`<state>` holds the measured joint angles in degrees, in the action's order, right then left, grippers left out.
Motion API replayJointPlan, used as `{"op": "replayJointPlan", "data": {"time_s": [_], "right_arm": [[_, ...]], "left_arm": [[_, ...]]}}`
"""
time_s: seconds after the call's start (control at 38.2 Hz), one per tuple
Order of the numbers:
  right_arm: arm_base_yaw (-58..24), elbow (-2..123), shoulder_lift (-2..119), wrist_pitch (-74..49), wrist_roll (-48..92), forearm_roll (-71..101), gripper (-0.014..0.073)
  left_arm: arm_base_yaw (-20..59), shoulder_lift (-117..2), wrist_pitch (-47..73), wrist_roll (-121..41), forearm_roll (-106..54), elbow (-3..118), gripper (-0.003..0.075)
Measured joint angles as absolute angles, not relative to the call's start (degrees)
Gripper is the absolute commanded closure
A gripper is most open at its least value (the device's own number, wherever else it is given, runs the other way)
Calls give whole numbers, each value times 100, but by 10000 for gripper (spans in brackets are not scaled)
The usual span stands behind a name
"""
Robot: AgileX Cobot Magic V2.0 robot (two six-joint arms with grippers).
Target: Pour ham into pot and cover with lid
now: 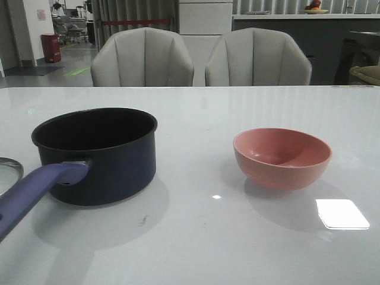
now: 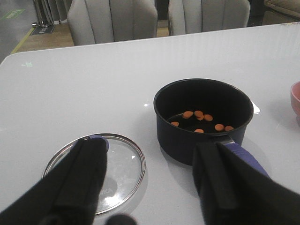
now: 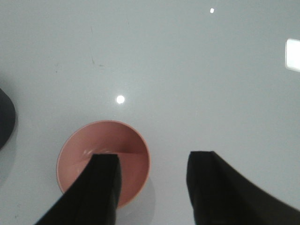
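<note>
The dark pot (image 1: 101,160) stands at the table's left with its purple handle (image 1: 35,190) pointing toward me. Several orange ham slices (image 2: 199,115) lie on its bottom, seen only in the left wrist view. The glass lid (image 2: 122,164) lies flat on the table beside the pot, and its rim (image 1: 6,163) shows at the front view's left edge. My left gripper (image 2: 150,150) hangs open above the lid and the handle (image 2: 239,152), with one finger hiding most of the blue knob. My right gripper (image 3: 152,159) is open above the pink bowl (image 3: 126,150), which looks empty. Neither gripper shows in the front view.
The pink bowl (image 1: 282,160) sits upright at the right of the white table (image 1: 208,237), well apart from the pot. Two grey chairs (image 1: 142,59) (image 1: 258,59) stand behind the far edge.
</note>
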<state>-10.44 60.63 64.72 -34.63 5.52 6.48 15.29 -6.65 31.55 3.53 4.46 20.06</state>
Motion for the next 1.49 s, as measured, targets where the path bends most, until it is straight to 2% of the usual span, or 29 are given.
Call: {"op": "replayJointPlan", "data": {"time_s": [0.42,0.58,0.79,0.92,0.97,1.05,1.07,1.13,1.34,1.49], "right_arm": [[-1086,3343,2713,-1602,570,648,153],[-1431,2063,1640,-914,570,648,153],[-2021,1298,1530,-36,559,648,153],[-2133,1137,1530,105,559,648,172],[-2133,1126,1530,105,559,650,241],[-2133,1126,1530,64,559,650,440],[-2133,1126,1530,0,559,650,476],[-2133,1126,1530,-159,559,650,436],[-2133,1126,1530,-474,559,650,435],[-2133,1126,1530,-483,559,650,435]], "left_arm": [[1529,-665,3111,353,446,2006,283],[1529,-665,3111,353,446,2006,283],[1529,-665,3111,353,446,2006,283],[1529,-665,3111,353,446,2006,283],[1529,-665,3111,353,446,2006,283],[1529,-665,3111,353,446,2006,283],[1529,-665,3111,353,446,2006,283],[1529,-665,3111,353,446,2006,283],[1529,-665,3111,353,446,2006,270],[1529,-768,3122,364,446,2209,120]]}}
